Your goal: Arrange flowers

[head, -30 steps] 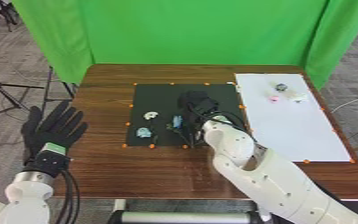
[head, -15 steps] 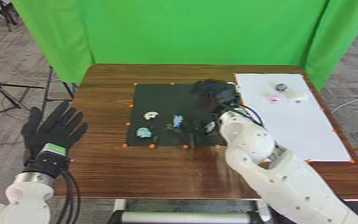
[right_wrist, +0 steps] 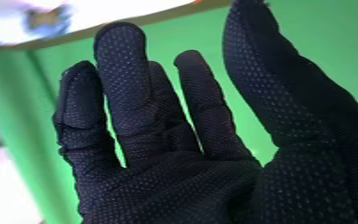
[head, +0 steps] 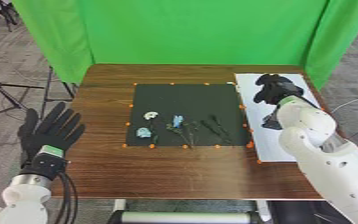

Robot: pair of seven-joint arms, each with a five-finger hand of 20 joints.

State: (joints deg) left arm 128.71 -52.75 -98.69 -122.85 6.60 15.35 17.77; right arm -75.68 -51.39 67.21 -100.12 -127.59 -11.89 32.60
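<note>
In the head view my right hand is over the upper part of the white board, hiding the flowers there. Its fingers are extended, and in the right wrist view the hand holds nothing; a blurred blue flower lies on a white surface beyond the fingertips. The dark mat bears a white flower, a pale blue flower, a blue flower and, towards its right side, dark stems. My left hand is open, off the table's left side.
The brown wooden table surrounds the mat and board, with orange markers along their edges. A green curtain hangs behind it. Tripod legs stand on the floor to the left.
My right hand has moved right from the mat to the white board, uncovering the dark stems and covering the board's flowers. The left hand has barely shifted.
</note>
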